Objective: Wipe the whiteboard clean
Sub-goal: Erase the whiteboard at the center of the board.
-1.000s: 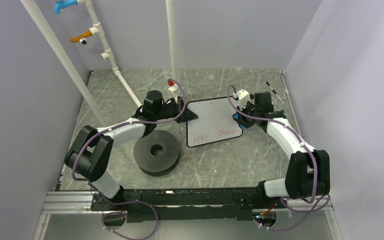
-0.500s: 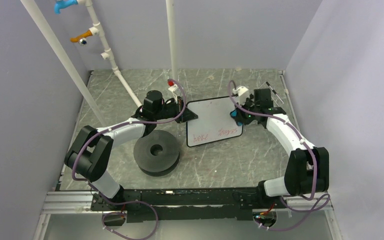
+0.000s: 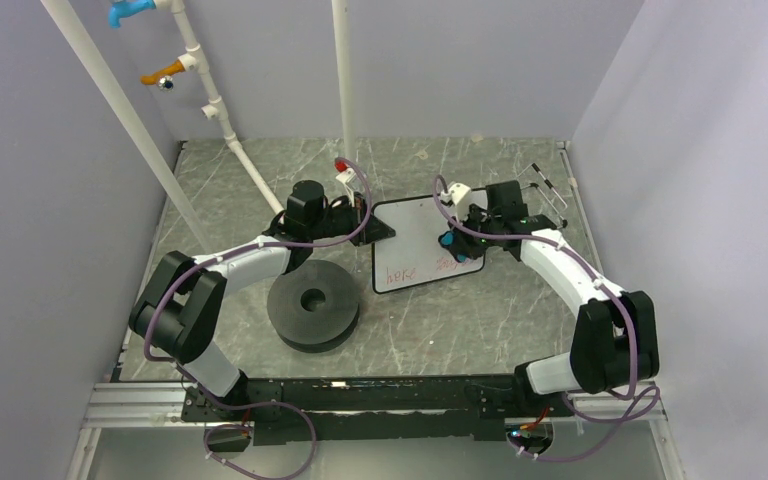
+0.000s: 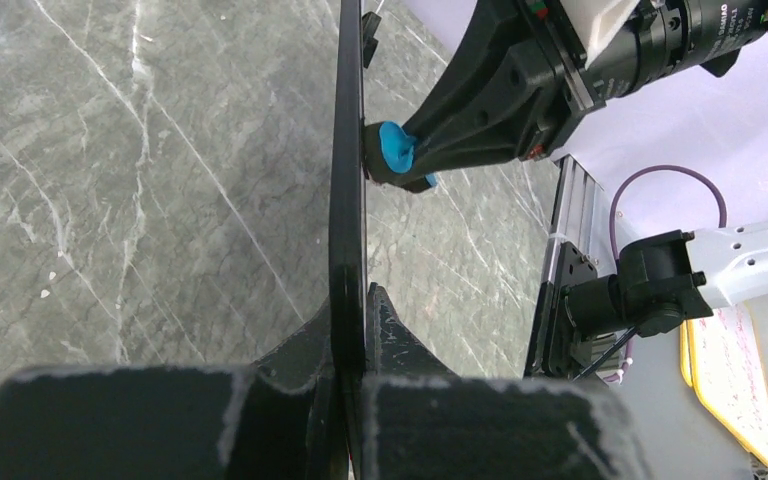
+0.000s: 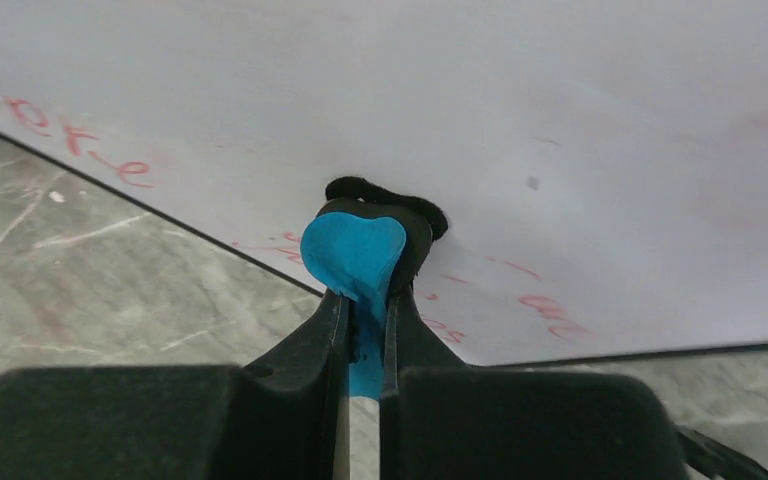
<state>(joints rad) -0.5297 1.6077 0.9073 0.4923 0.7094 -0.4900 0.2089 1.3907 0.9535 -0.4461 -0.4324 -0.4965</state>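
the left pincer [image 3: 365, 222] comes in from just beyond the black disc [image 3: 312, 305], which sits nearest of all on the grey marbled desk [image 3: 440, 320]. its two fingers are pinched shut on the left edge of the whiteboard [image 3: 415, 228]; from the left wrist the board [image 4: 346, 150] shows edge-on as a thin black line running away from the closed pincer [image 4: 348, 310]. the board sits mid-desk, just past the disc and to its right, between the two arms. whether it lies quite flat or is tipped up i cannot tell. red writing [image 3: 400, 273] runs along its near edge, clearest at the near left corner.

the right pincer [image 3: 450, 243] is over the near right part of the board, its fingers narrow and gripping a small blue-and-black eraser [image 3: 447, 242]. from the right wrist, the blue eraser [image 5: 352, 250] sticks out of that pincer [image 5: 362, 300] with its dark pad against the white board [image 5: 480, 90], faint red strokes on either side.

farther back, a thin black-and-white wire rack lies near the far right corner, and white pipes [image 3: 222, 120] rise at the far left.
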